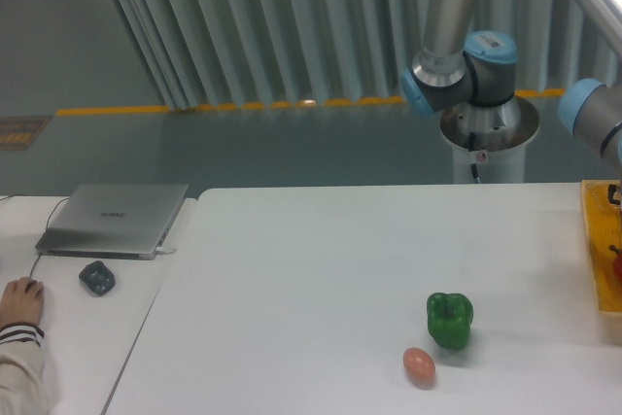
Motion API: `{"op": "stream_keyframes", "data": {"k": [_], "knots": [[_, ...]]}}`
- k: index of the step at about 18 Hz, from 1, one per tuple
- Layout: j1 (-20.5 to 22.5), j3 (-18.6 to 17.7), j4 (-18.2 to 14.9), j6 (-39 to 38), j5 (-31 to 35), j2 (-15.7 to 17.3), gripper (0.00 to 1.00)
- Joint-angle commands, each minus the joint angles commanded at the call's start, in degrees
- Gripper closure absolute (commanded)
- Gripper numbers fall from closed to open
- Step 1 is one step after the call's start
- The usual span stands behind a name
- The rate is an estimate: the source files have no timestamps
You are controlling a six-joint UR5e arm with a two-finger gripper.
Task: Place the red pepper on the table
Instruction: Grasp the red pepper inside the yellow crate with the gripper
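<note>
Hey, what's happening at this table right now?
A robot arm reaches over to the right edge of the white table, above a yellow tray where a sliver of something red, probably the red pepper, shows at the frame edge. Its gripper is out of view. A green pepper and an orange-pink egg-shaped thing sit untouched on the table. At the side desk, a person's hand rests near a mouse and a closed laptop.

Even, soft, cool indoor light; slightly blurry, faint shadows.
</note>
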Motion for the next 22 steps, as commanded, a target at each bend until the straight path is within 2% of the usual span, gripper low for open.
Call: {"op": "stream_keyframes", "data": {"k": [16,17,19,22], "knots": [[0.00,-2.37,0.09,-0.09,0.35,-0.44,0.00],[-0.09,-2.46,0.09,-0.26,0.44,-0.44,0.12],[-0.09,-2.46,0.09,-0.53,0.70,-0.44,0.31],[-0.09,-2.37,0.09,-0.44,0.79,-0.44,0.38]]}}
